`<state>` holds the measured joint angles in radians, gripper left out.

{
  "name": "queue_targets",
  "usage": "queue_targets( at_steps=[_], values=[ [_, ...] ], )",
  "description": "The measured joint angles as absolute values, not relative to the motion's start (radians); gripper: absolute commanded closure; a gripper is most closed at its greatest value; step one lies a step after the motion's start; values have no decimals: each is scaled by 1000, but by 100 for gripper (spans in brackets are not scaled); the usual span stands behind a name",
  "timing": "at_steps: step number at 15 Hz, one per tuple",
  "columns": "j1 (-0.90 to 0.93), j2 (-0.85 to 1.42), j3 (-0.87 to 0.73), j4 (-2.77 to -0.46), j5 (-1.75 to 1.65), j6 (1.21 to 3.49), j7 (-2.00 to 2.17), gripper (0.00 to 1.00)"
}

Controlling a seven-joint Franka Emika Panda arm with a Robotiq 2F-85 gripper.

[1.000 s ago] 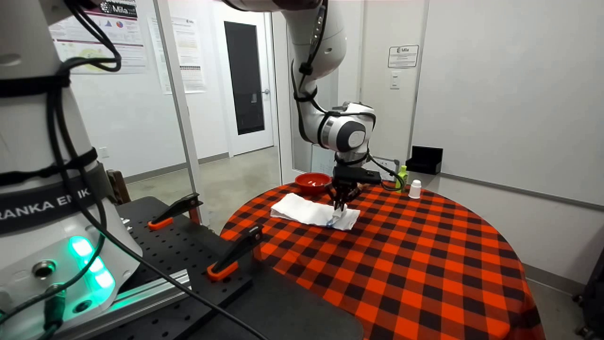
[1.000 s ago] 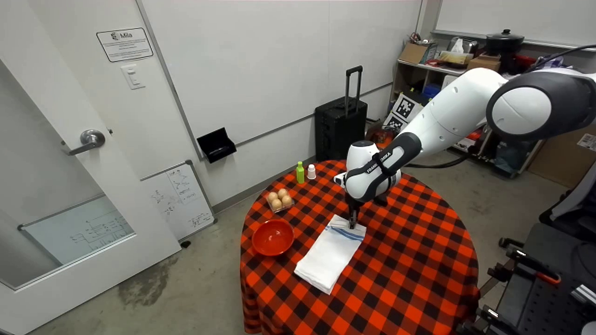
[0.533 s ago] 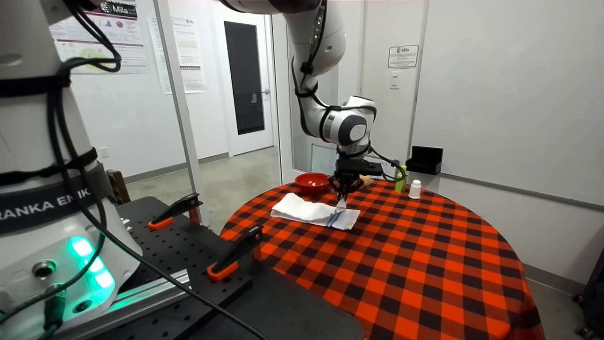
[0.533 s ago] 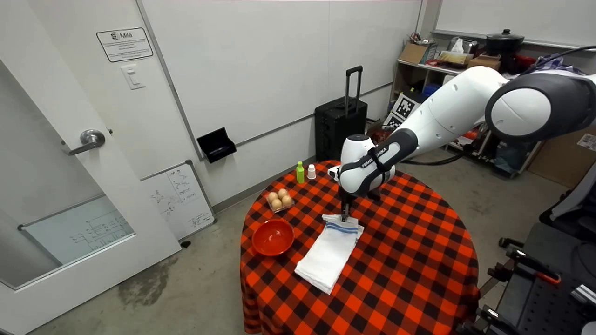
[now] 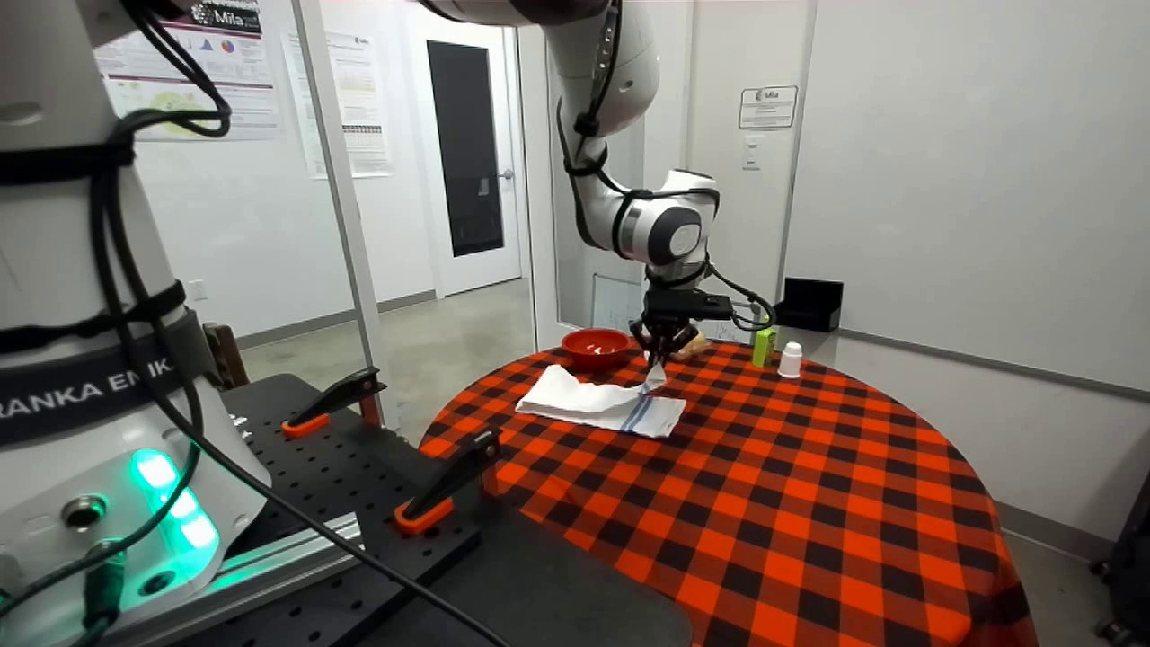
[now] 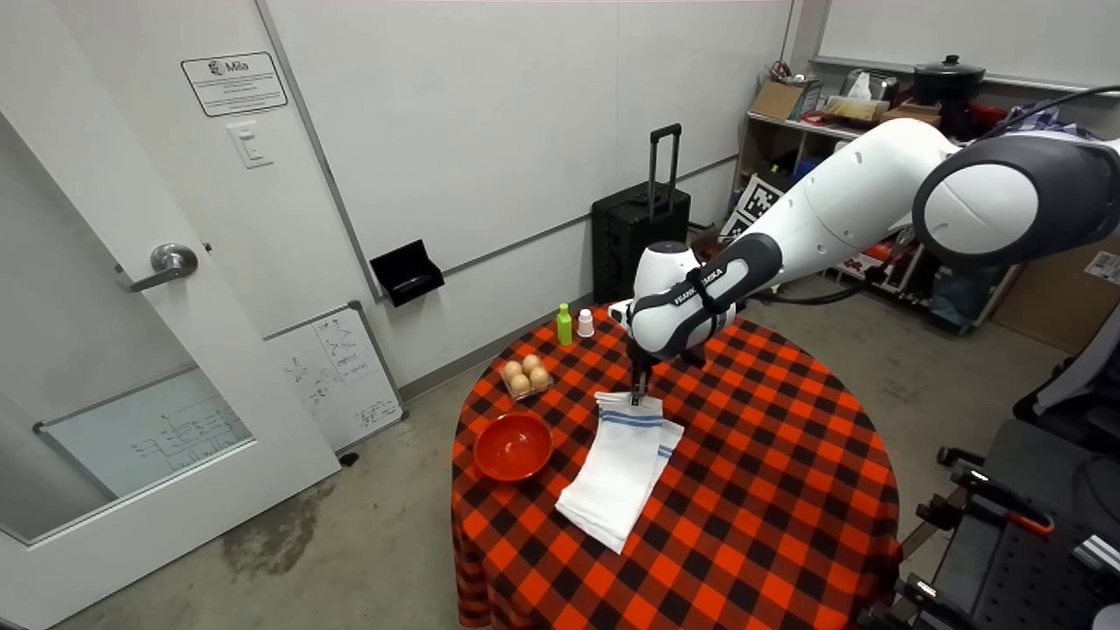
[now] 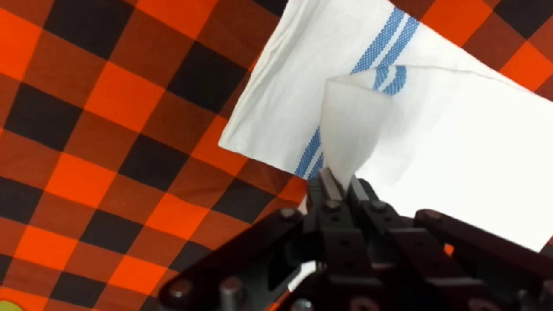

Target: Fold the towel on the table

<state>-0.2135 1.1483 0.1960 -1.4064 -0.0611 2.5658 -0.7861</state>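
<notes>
The white, blue-striped towel (image 7: pixel 414 138) peaks where the gripper (image 7: pixel 342 180) pinches it.

Free: I have a broad stretch of table (image 6: pixel 779 490) on the side of the towel (image 6: pixel 612 481) away from the red bowl (image 6: pixel 514 446) | Tight: checked strip between bowl and towel | Obstacles: eggs (image 6: pixel 527 376) just beside bowl, green bottle (image 6: pixel 564 326) and white container (image 6: pixel 585 324) near rim | At my gripper (image 7: pixel 343 186): pinched towel end slopes down one side, in the way.

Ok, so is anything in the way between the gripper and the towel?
Nothing visible: the gripper pinches the raised, striped end of the towel directly. The red bowl stands beside the towel, apart from it.
</notes>
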Motion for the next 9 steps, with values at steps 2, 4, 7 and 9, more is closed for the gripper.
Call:
queue_targets(
  at_steps=[2,4,7,9],
  values=[
    [-214,1148,193,-1406,-61,2565,-786,99],
    [-214,1149,190,-1406,-61,2563,-786,99],
    [-214,1153,184,-1407,-61,2551,-784,99],
    [-214,1158,178,-1408,-61,2542,-779,99]
  ],
)
